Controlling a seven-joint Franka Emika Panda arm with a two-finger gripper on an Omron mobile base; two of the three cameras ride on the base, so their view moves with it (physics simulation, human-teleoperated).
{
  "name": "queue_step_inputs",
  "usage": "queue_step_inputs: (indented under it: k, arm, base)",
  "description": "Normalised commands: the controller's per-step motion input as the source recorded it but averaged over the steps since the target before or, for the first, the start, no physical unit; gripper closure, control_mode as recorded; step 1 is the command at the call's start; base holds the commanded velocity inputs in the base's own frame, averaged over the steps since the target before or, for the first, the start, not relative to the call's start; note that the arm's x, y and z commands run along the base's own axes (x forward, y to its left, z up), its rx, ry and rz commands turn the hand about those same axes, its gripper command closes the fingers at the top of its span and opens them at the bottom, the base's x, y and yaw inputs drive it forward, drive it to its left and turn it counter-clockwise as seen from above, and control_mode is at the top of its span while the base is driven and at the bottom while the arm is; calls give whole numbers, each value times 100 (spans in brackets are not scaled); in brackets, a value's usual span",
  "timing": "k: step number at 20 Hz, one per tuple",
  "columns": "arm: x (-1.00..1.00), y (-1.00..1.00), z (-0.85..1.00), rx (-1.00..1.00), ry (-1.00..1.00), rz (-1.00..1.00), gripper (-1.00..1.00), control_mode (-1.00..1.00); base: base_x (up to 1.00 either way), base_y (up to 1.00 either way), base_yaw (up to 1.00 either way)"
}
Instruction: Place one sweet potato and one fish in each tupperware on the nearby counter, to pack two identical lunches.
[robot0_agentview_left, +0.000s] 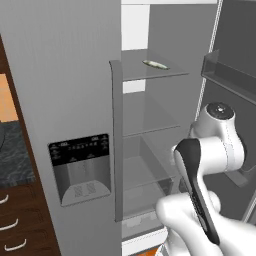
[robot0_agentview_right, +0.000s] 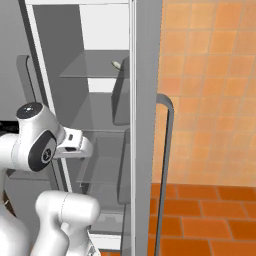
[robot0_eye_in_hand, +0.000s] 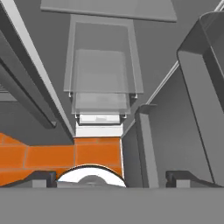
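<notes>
Jaws (robot0_eye_in_hand: 112, 177) standing wide, empty; I'm risking clipping the fridge door bin (robot0_eye_in_hand: 205, 87) beside them while reaching the fish (robot0_agentview_left: 155, 64).

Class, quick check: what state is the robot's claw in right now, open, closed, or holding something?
Claw: open, jaws wide apart, holding nothing, pointed into the open fridge.

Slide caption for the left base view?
Robot arm reaches into the open fridge; a fish lies on its top shelf.
</notes>
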Motion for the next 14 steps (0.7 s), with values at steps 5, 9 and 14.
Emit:
queue_step_inputs:
  k: [5,9,14]
  arm:
    - [54,0,41,0,-24,0,-100,-100]
    - [57,0,68,3,-24,-3,-100,-100]
    - [84,12,88,5,-19,0,-100,-100]
  base:
    - [0,0,0]
    - [0,0,0]
    - [0,0,0]
